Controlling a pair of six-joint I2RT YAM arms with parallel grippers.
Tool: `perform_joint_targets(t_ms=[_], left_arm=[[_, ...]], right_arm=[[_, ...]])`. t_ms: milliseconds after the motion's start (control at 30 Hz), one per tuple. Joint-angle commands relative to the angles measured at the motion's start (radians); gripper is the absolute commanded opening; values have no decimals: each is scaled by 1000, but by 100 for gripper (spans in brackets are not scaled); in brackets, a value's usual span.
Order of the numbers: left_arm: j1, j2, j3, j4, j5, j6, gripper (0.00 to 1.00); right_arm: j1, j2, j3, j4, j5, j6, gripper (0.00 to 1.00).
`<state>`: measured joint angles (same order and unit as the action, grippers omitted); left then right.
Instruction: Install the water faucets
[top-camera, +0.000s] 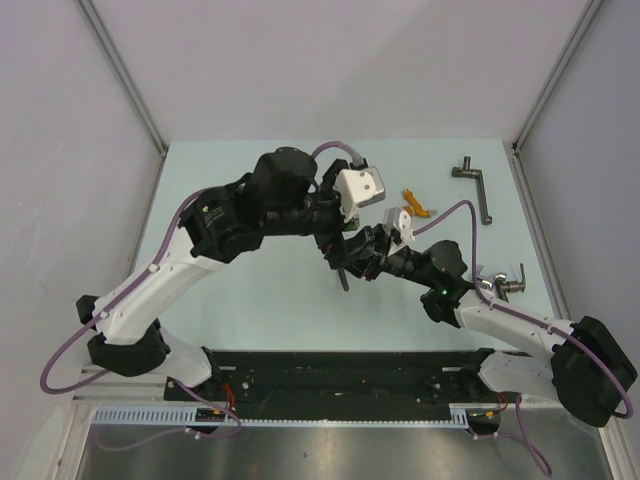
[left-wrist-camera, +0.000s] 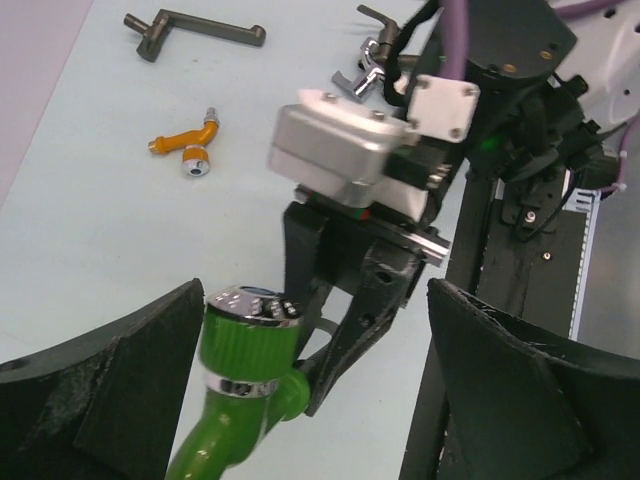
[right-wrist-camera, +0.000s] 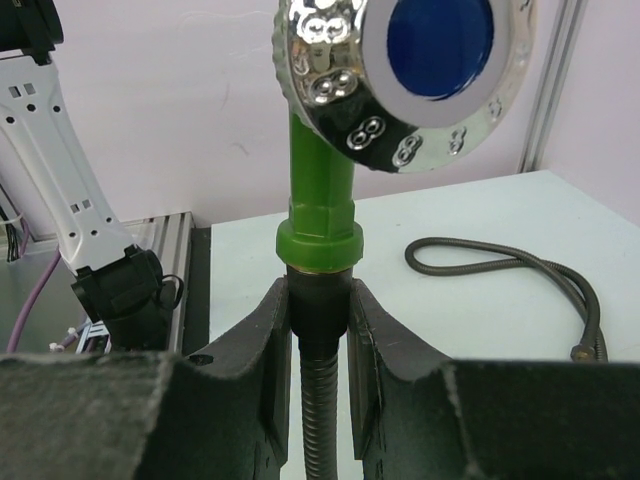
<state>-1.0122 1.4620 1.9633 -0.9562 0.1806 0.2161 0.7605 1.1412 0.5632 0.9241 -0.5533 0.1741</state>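
The right wrist view shows the right jaws clamped just below the collar of the green faucet (right-wrist-camera: 320, 200). The left wrist view — left jaws wide open around that faucet — adds the orange faucet (left-wrist-camera: 185, 138), lying on the table (left-wrist-camera: 100, 230) beyond it.

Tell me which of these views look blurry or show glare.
Top external view: even light, soft shadows, sharp. Left wrist view: the other arm's silver block looks smeared, and the left fingers are out of focus. Right wrist view: glints on the chrome head of the green faucet, and the right fingers are soft.
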Motion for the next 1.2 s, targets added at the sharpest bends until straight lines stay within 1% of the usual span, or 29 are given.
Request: perform_joint_targets(t_ms=[0, 167, 267, 433, 567, 633, 667, 733, 767, 867, 1000, 1167], left_arm=[[-64, -14, -12, -22, -41, 138, 95], [-106, -40, -43, -42, -96, 163, 90], [-135, -61, -67, -53, -99, 170, 88], [-144, -98, -101, -67, -142, 154, 86], [-144, -140, -167, -56, -151, 126, 85], [-144, -170, -202, -33, -177, 112, 85], [-144, -180, -239, -26, -228, 94, 86], [-144, -206, -273, -9, -269, 74, 86], [-144, -212, -305, -3, -312, 48, 87], [-144, -241, -345, 28, -355, -16, 89], [-138, -282, -402, 109, -423, -75, 92], [-62, -350, -486, 212, -441, -158, 93]], right_arm=[[5, 2, 53, 25, 10, -22, 0], [-15, 8, 53, 42, -16, 8, 0], [-27, 11, 53, 56, -31, 42, 0], [-52, 12, 44, 87, -49, 87, 0], [-72, -1, 30, 117, -53, 120, 0], [-81, -6, 26, 130, -56, 133, 0], [-82, -12, 23, 133, -57, 133, 0], [-84, -17, 21, 136, -59, 137, 0], [-84, -23, 21, 136, -60, 139, 0], [-82, -29, 18, 139, -63, 142, 0], [-82, -35, 14, 150, -69, 148, 0], [-79, -43, 10, 156, -73, 148, 0]])
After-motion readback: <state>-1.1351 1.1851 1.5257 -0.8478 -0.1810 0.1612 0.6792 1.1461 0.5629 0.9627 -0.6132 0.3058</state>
